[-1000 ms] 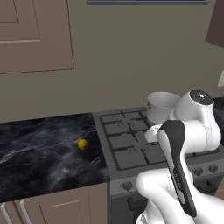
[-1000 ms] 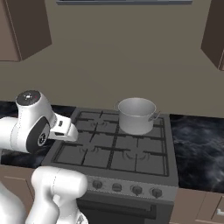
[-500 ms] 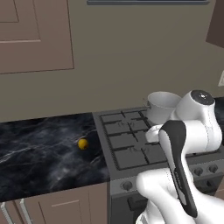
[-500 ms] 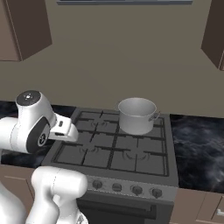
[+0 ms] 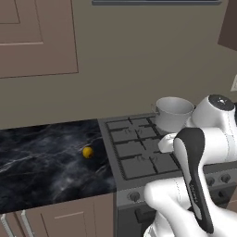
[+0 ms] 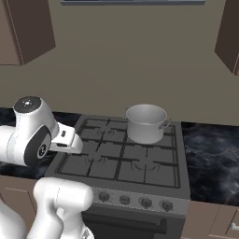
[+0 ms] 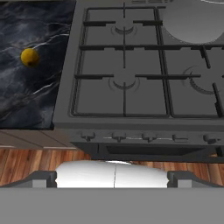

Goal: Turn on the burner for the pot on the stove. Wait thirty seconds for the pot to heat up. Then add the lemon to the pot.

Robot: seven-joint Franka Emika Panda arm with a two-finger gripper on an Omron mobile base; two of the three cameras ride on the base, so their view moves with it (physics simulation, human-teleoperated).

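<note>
A: Where's the pot [image 6: 146, 123] sitting?

B: On the stove [image 6: 126, 161], at the back of the grate and right of the middle, over a rear burner, well away from the front edge. It stands upright with its mouth open. From the hand view its rim [image 7: 192, 19] shows at the stove's far right corner.

A: And the lemon [image 5: 87, 152]?

B: On the dark marbled counter [image 5: 41, 166] left of the stove, near the stove's left edge, roughly midway between the counter's front edge and the wall. In the hand view the lemon [image 7: 29, 57] lies apart from the grate, untouched.

A: The knobs?

B: A row of them [image 6: 134, 201] runs along the stove's front panel, under the front edge of the grate. Which way they are turned is too small to read.

A: What about the gripper?

B: The arm's white wrist [image 6: 65, 139] hangs in front of the stove, short of the grate and clear of it. The fingers are hidden in both base views, and the hand view looks down over the front left burner [image 7: 124, 82] and shows the tips, so I can tell they are apart
</note>
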